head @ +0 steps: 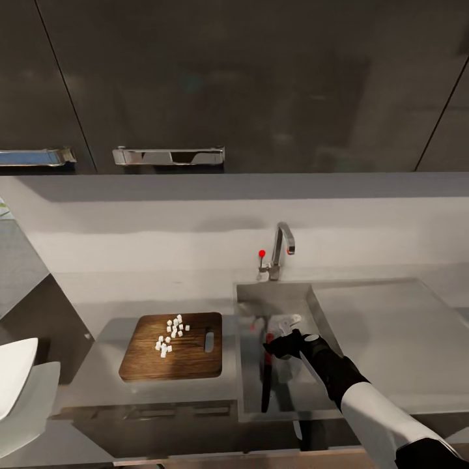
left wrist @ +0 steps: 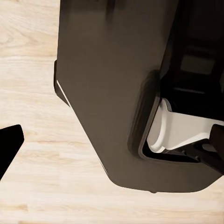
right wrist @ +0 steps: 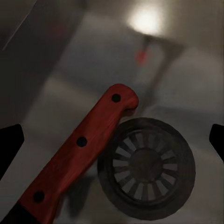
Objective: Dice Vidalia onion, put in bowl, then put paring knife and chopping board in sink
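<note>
**Knife in basin, board and dice yet to be moved**

Right tool: black, on the white-sleeved right arm, low in the rectangular grey steel sink. In the right wrist view its two dark fingertips stand at opposite edges, spread wide with nothing between them.

Red-handled paring knife with a dark blade: lying in the basin, just beside the tool and free of it. Long axis runs near to far; the riveted handle ends against the rim of the round slotted drain. The blade reads only as a dark streak, its point hard to make out.

Left tool: spread wide. The left wrist view gives pale wood flooring, the robot's dark body and two dark fingertips at opposite edges.

Dark brown rectangular wooden chopping board: on the grey table, left of the sink and away from the right arm. Small white diced onion cubes sit in a loose cluster on it, not yet in the bowl.

White squarish bowl: at the far left, cut off by the frame edge; interior unseen.

Curved chrome tap with a red dot: behind the basin, against the wall.

Judgement: the coming move probably turns on reaching leftward from the sink to the board.
</note>
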